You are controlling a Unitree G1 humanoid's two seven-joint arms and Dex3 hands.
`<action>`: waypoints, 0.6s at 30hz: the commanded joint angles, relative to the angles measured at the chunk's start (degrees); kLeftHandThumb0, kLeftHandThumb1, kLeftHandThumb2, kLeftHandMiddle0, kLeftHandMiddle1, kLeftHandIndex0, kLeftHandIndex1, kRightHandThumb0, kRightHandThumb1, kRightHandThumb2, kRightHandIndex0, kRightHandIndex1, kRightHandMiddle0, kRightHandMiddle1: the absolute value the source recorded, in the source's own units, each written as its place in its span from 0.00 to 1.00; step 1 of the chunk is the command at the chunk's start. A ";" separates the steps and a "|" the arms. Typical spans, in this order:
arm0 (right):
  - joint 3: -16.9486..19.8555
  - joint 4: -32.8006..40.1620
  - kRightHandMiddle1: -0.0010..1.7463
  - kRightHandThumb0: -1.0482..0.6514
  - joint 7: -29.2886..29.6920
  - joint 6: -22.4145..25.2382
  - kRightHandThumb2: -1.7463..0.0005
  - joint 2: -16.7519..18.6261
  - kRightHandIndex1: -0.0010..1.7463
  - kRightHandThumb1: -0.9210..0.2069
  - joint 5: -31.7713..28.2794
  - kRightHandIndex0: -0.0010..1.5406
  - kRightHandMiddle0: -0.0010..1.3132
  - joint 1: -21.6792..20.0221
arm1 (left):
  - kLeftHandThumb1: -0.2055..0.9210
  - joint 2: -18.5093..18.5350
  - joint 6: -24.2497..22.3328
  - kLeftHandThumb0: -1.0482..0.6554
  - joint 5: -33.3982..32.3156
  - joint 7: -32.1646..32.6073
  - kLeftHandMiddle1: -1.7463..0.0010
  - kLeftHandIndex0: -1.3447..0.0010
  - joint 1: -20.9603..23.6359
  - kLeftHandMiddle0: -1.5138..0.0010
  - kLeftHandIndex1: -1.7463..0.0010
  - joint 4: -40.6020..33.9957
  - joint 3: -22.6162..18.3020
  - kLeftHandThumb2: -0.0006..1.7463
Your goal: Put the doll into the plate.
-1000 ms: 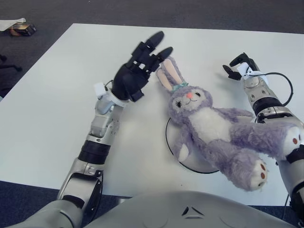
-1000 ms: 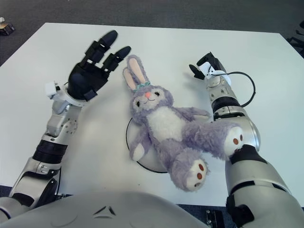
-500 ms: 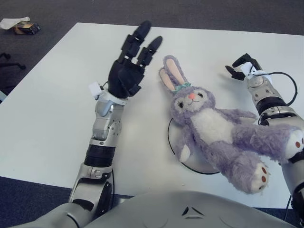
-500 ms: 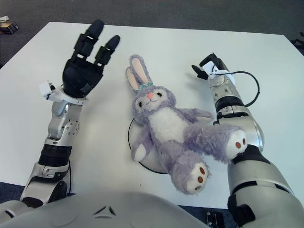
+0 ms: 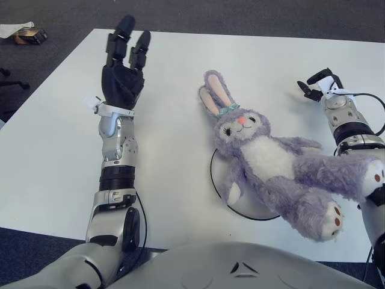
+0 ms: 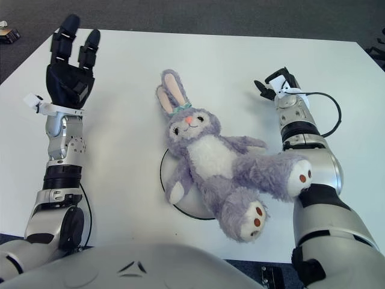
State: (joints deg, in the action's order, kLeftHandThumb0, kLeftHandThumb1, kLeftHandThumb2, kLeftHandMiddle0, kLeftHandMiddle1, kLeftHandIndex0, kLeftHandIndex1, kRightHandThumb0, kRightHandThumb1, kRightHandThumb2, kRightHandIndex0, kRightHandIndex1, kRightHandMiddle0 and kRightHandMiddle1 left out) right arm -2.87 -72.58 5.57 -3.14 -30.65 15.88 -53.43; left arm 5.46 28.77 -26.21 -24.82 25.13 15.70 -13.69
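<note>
Now the fluffy purple doll [image 5: 271,165] sprawls across the round white plate [image 5: 242,203], ears up-left, feet down-right; left hand [image 5: 123,69] spread and empty, right hand [image 5: 322,84] partly open and empty.

Fuzzy plush doll [image 5: 271,168]; smooth, seemingly matt table [image 5: 198,66]

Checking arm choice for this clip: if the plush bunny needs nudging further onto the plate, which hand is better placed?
Probably the right: the plush bunny's leg lies against that arm, while the left hand is raised far off.
</note>
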 commanded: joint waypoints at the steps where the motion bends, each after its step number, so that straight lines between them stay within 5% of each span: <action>1: 2.10 1.21 1.00 0.61 -1.01 -0.78 0.71 -0.39 0.92 0.00 -2.48 0.20 0.02 1.13 | 1.00 0.46 3.63 0.00 1.89 1.91 0.66 1.00 1.59 0.90 0.58 5.79 -2.44 0.51; 10: 7.03 2.86 1.00 0.61 -3.86 -3.69 0.71 0.41 0.91 0.00 -7.93 0.20 0.03 3.35 | 1.00 2.24 14.73 0.03 9.27 7.51 0.49 1.00 6.73 0.83 0.42 24.17 -5.36 0.53; 18: 13.25 4.07 1.00 0.61 -5.95 -8.79 0.64 2.27 0.91 0.07 -14.99 0.22 0.06 5.26 | 1.00 2.44 16.27 0.07 11.17 11.97 0.35 1.00 7.10 0.78 0.21 29.39 -5.91 0.54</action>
State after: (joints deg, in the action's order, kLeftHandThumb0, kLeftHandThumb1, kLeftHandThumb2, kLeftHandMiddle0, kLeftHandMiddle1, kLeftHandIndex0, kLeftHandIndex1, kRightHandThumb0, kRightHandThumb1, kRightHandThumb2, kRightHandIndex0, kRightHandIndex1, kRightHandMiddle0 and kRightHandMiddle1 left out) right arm 8.48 -69.47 0.29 -10.00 -29.17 3.18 -49.13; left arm 7.51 44.20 -16.06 -14.42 31.19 43.64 -19.42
